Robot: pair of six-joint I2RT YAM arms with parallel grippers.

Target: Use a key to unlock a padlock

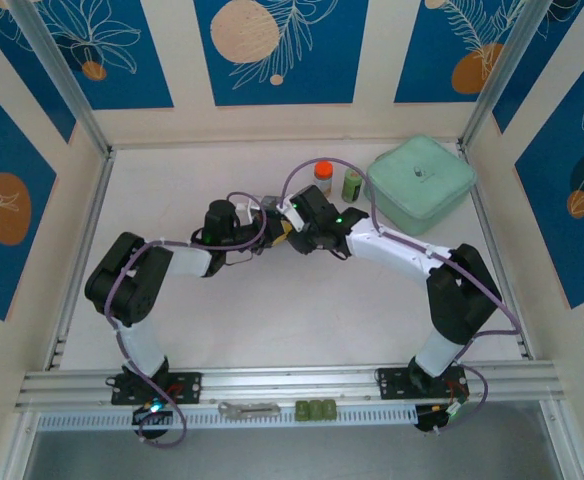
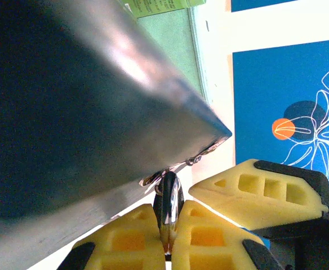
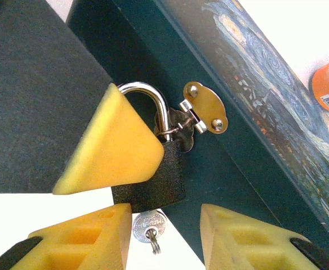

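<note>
Left gripper (image 2: 167, 219): clamps tight on the padlock (image 3: 156, 177), seen edge-on between its yellow fingers (image 2: 209, 236). Right gripper (image 3: 164, 216): stands parted, one finger either side of the key (image 3: 149, 228). Key: sits in the padlock's underside. Padlock: hangs by its shackle from the brass hasp (image 3: 204, 107) on the blue painted box (image 3: 277, 101), mid-desk (image 1: 272, 320).

The left gripper (image 2: 170, 212) is clamped with its yellow fingers (image 2: 125, 239) on the padlock (image 2: 168, 191), seen edge-on just under the slanted dark metal box (image 2: 97, 101) beside its small hasp (image 2: 201, 156), with another yellow finger (image 2: 260, 191) just to the right and a blue flower-patterned wall panel (image 2: 288, 84) behind.
</note>
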